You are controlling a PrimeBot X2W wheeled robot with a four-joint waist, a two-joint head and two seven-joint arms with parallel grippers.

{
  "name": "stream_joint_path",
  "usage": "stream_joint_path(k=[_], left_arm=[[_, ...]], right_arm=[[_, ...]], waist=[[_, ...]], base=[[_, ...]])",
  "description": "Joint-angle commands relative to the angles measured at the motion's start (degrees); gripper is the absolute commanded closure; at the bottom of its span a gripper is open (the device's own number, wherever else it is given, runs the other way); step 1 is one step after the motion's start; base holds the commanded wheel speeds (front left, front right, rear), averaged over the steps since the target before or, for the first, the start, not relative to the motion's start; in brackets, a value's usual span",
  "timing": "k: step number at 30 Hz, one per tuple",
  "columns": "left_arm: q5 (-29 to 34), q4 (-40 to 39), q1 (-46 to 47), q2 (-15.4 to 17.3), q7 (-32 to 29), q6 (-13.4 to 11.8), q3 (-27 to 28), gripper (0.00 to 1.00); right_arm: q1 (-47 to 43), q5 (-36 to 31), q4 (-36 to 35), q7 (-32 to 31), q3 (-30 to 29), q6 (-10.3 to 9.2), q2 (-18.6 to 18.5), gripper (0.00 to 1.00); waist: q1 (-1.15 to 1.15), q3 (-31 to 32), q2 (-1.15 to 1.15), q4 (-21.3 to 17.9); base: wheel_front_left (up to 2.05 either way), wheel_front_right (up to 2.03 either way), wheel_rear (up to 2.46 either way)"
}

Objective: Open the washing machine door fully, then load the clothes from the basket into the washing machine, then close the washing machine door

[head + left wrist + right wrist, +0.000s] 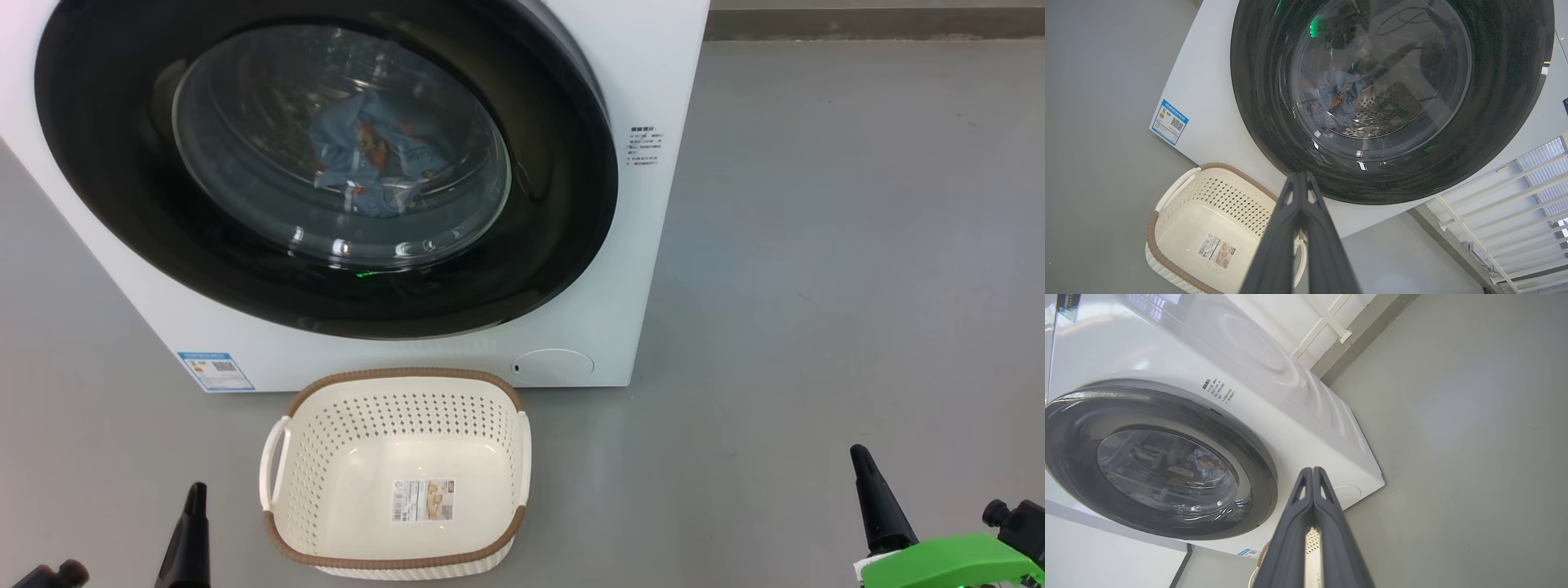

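Grey floor carries the washing machine [653, 82], its washing machine door [106, 163] apparently shut over the clothes [375, 155] in the drum; the basket [400, 377] stands empty. Both the left tool [196, 492] and right tool [859, 457] are pinched closed, empty. The task looks finished, with nothing left to grasp.

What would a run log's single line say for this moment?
washing machine door: shut | clothes: inside drum | basket: empty | left fingers: closed, empty | right fingers: closed, empty
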State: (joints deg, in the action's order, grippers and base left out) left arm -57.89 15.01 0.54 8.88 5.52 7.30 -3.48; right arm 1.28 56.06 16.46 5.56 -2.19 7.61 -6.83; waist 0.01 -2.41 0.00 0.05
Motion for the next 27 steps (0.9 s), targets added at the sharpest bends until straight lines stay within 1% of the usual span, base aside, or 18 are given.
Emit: stream_joint_path(k=[1, 27], left_arm=[[-2.0, -1.0, 2.3, 0.5, -0.6, 0.1, 1.7, 1.0], [-14.8, -0.8, 3.7, -1.6, -4.6, 0.1, 4.4, 1.0]], right_arm=[[2.3, 2.0, -1.6, -0.5, 0.3, -0.06, -0.2, 1.0], [3.4, 15.4, -1.8, -4.7, -1.2, -0.08, 1.2, 1.0]], waist=[[0.0, 0.1, 0.0, 0.0], [0.0, 0.9, 0.0, 0.0]], base=[[0.0, 0.0, 0.0], [0.0, 0.0, 0.0]])
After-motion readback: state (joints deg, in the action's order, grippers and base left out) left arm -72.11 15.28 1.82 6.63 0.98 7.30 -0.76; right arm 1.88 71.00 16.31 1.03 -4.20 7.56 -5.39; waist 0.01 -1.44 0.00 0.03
